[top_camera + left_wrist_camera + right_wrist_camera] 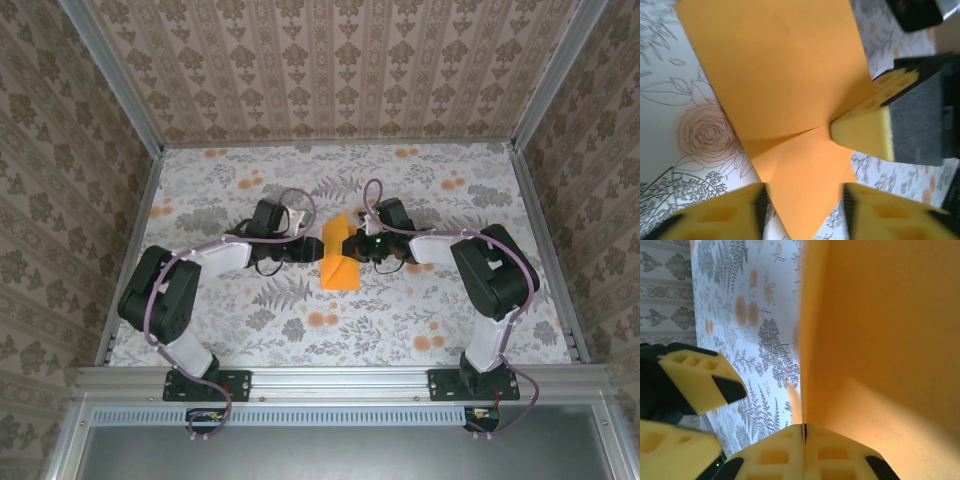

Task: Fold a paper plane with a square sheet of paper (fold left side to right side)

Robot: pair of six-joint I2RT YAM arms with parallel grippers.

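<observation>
From the top camera, the orange paper [340,268] is lying at the middle of the flowered table [250,335], partly folded, with one flap standing up off the surface. The left claw [305,247] is sitting just beside the paper's left edge, and the right claw [353,245] is reaching in from the right and meeting the raised flap. Both arms are bending inward toward the middle of the table.

In the left wrist camera, the left claw [802,202] is standing with its yellow fingers apart. A pointed corner of the paper [780,75] is lying between them without being squeezed. A crease is running across the sheet, and a yellow pad [862,132] of the right claw is pressing on the paper's edge at the right.

In the right wrist camera, the right claw [805,432] is pressing its two pads tight together, clamping the edge of the paper [880,340], which is rising steeply above them. The pads [695,380] of the left claw are sitting apart at the left, over the table.
</observation>
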